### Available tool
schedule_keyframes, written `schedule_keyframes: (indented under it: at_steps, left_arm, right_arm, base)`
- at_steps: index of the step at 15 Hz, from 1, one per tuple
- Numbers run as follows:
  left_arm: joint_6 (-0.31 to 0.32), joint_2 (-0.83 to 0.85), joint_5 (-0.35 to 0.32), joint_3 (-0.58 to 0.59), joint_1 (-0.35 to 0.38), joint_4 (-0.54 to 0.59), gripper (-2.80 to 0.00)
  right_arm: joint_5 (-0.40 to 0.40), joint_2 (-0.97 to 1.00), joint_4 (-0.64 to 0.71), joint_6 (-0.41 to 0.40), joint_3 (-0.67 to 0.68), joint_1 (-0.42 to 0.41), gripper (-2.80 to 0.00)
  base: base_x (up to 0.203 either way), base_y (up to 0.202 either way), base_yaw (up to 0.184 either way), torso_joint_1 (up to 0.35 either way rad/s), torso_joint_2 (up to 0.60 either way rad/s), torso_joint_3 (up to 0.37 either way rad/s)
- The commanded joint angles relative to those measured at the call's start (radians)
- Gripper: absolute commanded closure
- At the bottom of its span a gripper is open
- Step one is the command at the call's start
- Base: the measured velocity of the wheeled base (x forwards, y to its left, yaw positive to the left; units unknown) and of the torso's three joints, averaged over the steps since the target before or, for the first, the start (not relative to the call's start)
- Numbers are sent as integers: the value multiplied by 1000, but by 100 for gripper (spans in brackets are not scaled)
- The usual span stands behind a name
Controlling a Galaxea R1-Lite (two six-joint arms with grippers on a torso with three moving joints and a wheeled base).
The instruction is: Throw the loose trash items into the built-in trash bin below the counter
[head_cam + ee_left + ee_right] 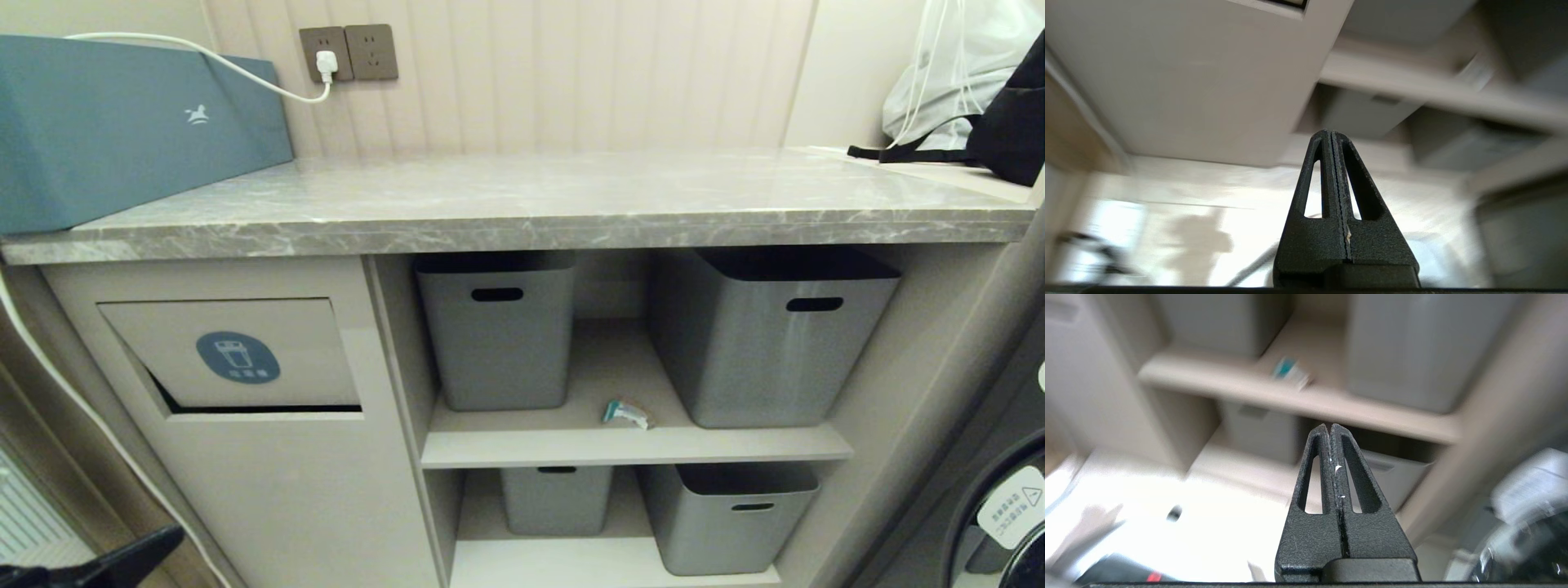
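Note:
The built-in trash bin [302, 343] is the beige flap with a round blue sticker, set under the left end of the grey marble counter [571, 196]; a dark gap shows along the flap's lower edge. A small crumpled teal-and-white wrapper [627, 413] lies on the upper shelf between two grey tubs, and it also shows as a blurred wrapper [1290, 371] in the right wrist view. My left gripper [163, 543] sits low at the bottom-left corner, below the bin; the left gripper [1331, 132] is shut and empty. My right gripper [1330, 426] is shut and empty, aimed toward the shelves.
Grey tubs with slot handles [498, 327] [767, 335] fill both shelves. A long teal-blue box [122, 122] stands on the counter's left end with a white cable [245, 73] plugged in behind. A white bag [947, 73] and black bag [1012, 122] lie far right.

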Motion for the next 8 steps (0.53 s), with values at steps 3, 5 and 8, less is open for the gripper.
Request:
schedule_keyframes:
  at_steps: [3,5,8]
  left_arm:
    - [113,-32,-4,86,-6,10,0]
    - [65,-73,9,155,7,-1,0]
    - [1,-149,27,209,197,6,0]
  right_arm:
    - [71,584,-232,-70,-43,22,0]
    - [66,749,-409,-90,-45,37,0]
    - [29,938,-590,-104,-47,127,0]
  base:
    - [0,0,0,0,0,0]
    - [0,0,0,0,0,0]
    - [0,0,0,0,0,0]
